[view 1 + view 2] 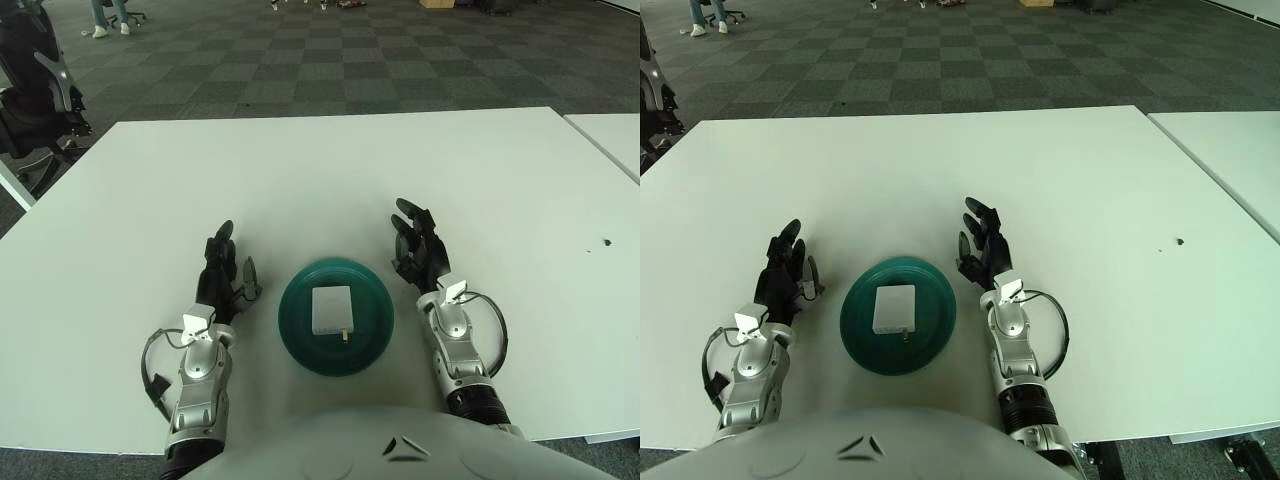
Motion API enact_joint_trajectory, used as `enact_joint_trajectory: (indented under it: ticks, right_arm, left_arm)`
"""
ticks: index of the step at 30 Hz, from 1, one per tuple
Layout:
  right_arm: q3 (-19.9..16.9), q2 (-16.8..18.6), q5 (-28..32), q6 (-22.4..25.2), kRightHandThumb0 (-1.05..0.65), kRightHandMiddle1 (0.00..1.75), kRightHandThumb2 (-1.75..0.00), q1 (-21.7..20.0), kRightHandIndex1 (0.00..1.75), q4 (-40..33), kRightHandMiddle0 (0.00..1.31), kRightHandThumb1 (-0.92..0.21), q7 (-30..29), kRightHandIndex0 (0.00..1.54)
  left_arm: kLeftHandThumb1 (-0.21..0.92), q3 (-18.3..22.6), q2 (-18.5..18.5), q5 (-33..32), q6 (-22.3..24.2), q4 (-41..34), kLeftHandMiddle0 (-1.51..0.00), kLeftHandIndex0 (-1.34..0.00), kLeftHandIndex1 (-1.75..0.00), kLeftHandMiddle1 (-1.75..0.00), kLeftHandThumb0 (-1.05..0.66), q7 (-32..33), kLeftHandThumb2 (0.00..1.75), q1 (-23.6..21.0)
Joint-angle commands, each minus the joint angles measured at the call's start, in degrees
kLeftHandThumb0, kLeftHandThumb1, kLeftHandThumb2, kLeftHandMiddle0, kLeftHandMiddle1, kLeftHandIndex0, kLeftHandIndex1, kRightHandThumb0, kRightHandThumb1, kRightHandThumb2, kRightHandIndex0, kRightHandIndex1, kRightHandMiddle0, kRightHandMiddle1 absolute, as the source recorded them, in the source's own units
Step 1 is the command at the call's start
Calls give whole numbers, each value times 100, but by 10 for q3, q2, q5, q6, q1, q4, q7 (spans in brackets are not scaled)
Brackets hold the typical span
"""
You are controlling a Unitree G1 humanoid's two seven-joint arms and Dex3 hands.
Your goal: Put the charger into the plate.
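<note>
A white square charger [332, 311] lies flat inside the dark green plate [300, 340] on the white table, close to my body. My left hand [226, 267] shows just left of the plate, fingers spread and empty. My right hand [417, 245] shows just right of the plate, fingers spread and empty. Neither hand touches the plate or the charger. The same layout shows in the right eye view, with the charger [894, 308] in the plate [862, 335].
The white table [330, 170] stretches away ahead. A second white table [612, 135] stands at the far right. A black chair [30, 90] stands off the table's far left corner on the carpet floor.
</note>
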Motion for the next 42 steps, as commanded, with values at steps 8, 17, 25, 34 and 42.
enact_joint_trajectory:
  ticks: [8,17,25,34,42]
  right_arm:
    - [-19,-36,18,41,-78,56,-89,73,5,42,0,-92,35,17]
    - [-18,-54,-1,55,-83,35,-90,81,1,41,0,-92,30,8]
    - [-18,-68,-8,46,-88,18,-91,87,0,47,0,-92,40,1]
    - [-13,-83,-38,55,-92,9,-90,96,0,43,0,-92,24,0]
    - [8,-98,-70,82,-95,6,-93,112,0,10,0,-92,16,0]
  left_arm:
    - [92,-18,-29,-40,-27,61,-18,0,-54,-2,-90,-21,101,29]
    - [92,-49,-38,-30,-42,64,-19,0,-56,-1,-90,-25,100,52]
    - [92,-68,-39,-18,-68,68,-23,0,-62,-3,-94,-23,99,66]
    - [92,-82,-40,16,-116,75,-23,0,-65,-2,-96,-11,97,80]
    - [92,-83,-36,26,-125,73,-23,0,-63,-1,-97,-4,97,83]
